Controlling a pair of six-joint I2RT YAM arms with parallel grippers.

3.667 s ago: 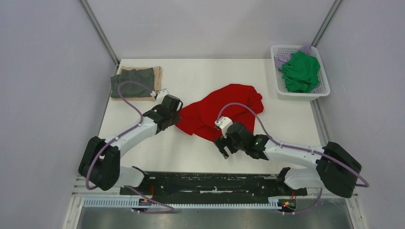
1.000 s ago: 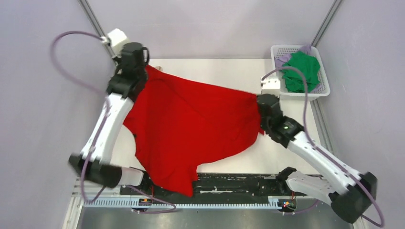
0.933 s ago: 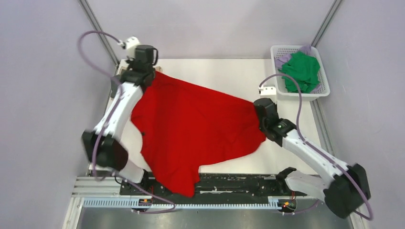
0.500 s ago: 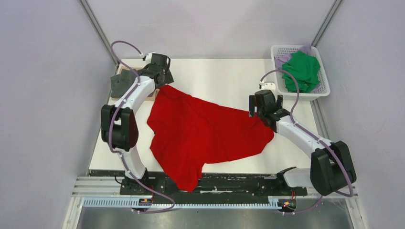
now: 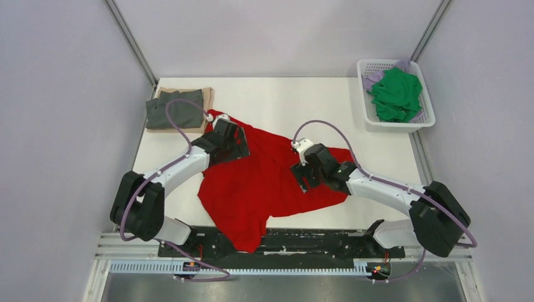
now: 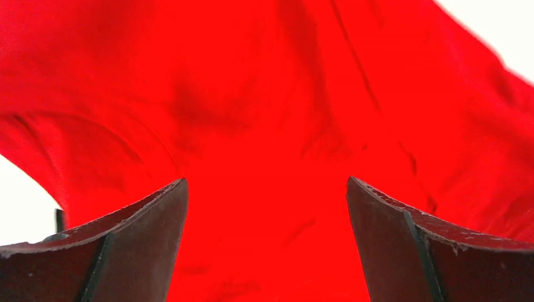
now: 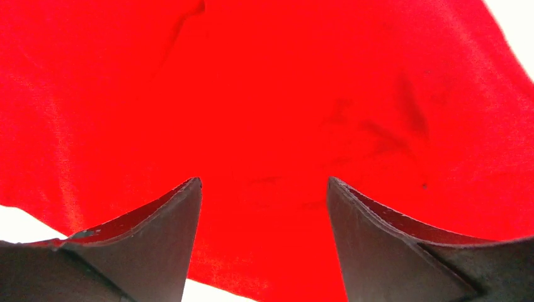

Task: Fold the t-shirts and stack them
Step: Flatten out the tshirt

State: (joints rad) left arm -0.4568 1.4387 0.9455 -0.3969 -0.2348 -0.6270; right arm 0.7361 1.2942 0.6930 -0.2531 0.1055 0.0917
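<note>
A bright red t-shirt [image 5: 264, 182] lies spread and rumpled across the middle of the table, its lower end hanging over the near edge. My left gripper [image 5: 237, 147] hovers over the shirt's upper left part, open and holding nothing. Over the shirt's right half my right gripper [image 5: 303, 177] is open too. In the left wrist view the left gripper [image 6: 266, 182] has wide jaws with only red cloth [image 6: 264, 113] beneath. The right wrist view shows the right gripper [image 7: 264, 180] the same way over the red cloth [image 7: 271, 94]. A dark grey shirt [image 5: 176, 111] lies folded on a tan one [image 5: 208, 99] at the back left.
A white lattice basket [image 5: 420, 123] stands at the back right corner, holding a crumpled green shirt [image 5: 395, 94] and a pale lilac one [image 5: 371, 80]. White table [image 5: 283, 100] shows behind the red shirt. Grey walls close in on both sides.
Both grippers opened and let go of the red shirt, which dropped from being stretched in the air onto the table. Both arms then swung in and down over the shirt.
</note>
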